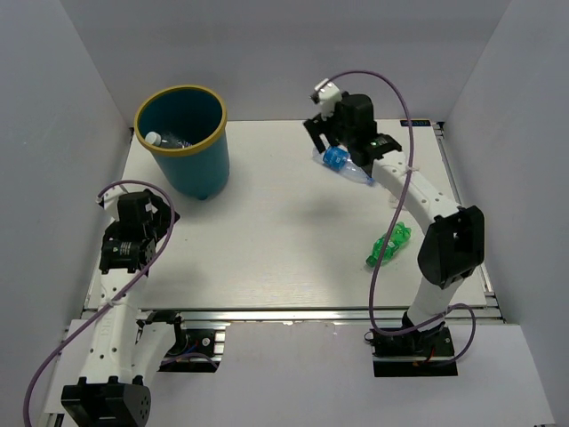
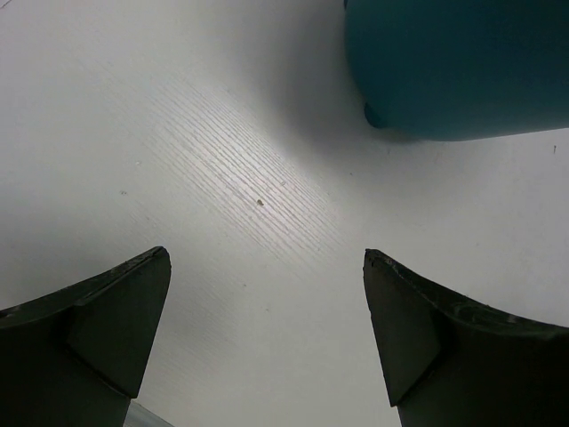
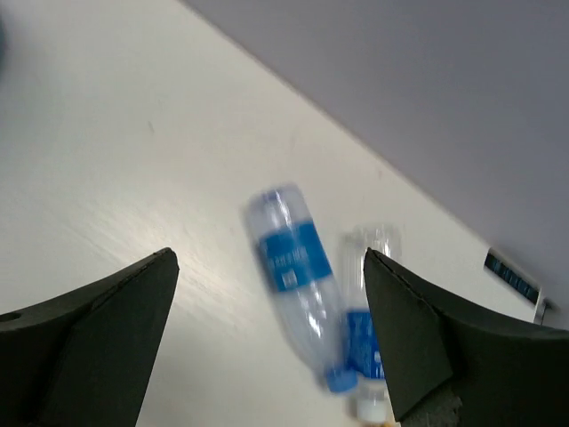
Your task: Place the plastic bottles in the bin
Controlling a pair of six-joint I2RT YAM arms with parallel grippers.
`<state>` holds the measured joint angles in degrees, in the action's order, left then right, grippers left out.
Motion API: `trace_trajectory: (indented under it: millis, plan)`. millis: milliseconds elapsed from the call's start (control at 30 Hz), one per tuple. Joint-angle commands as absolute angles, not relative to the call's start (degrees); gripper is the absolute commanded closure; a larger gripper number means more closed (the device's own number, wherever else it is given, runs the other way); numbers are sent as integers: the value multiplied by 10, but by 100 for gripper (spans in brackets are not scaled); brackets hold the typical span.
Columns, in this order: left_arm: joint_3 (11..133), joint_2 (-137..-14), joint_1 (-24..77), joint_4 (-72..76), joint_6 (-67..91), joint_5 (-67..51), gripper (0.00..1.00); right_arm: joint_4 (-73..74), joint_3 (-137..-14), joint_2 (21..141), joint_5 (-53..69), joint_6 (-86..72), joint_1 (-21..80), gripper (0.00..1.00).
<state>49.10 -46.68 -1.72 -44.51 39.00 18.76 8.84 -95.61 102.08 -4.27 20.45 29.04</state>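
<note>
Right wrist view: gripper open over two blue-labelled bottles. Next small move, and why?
Probably lower the right gripper onto the blue-labelled bottle lying on the table below it, then close: the jaws stand open and empty, and the second bottle lies off to one side.

each arm is built of white links and black joint housings, the left arm (image 1: 107, 307) and the right arm (image 1: 418, 191) alike trailing a thin purple cable (image 1: 364, 74). the bases (image 1: 413, 345) are black blocks, and the fingers (image 2: 89, 338) are matte black wedges.
</note>
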Motion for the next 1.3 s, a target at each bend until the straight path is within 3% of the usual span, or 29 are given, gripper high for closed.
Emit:
trace_trajectory:
  millis: [0, 167, 533, 833, 1000, 1033, 1133, 1267]
  plan:
    - [486, -468, -19, -431, 388, 185, 2, 90, -883, 991, 38, 222, 252, 11]
    - [481, -479, -19, -425, 395, 170, 2, 76, -829, 1011, 96, 297, 189, 11]
    - [478, -506, -19, -404, 403, 134, 2, 98, -956, 1204, 69, 334, 154, 11]
    - [482, -507, -19, -403, 408, 141, 2, 77, -983, 1280, 38, 345, 154, 11]
    - [481, -515, -19, -402, 410, 142, 2, 107, -964, 1281, 50, 383, 165, 24]
    - [483, -516, -19, -402, 410, 142, 2, 109, -961, 1269, 52, 383, 168, 33]
    - [489, -516, -19, -402, 408, 138, 2, 112, -958, 1232, 63, 360, 180, 45]
    - [490, -505, -20, -403, 406, 141, 2, 109, -968, 1168, 78, 323, 208, 46]
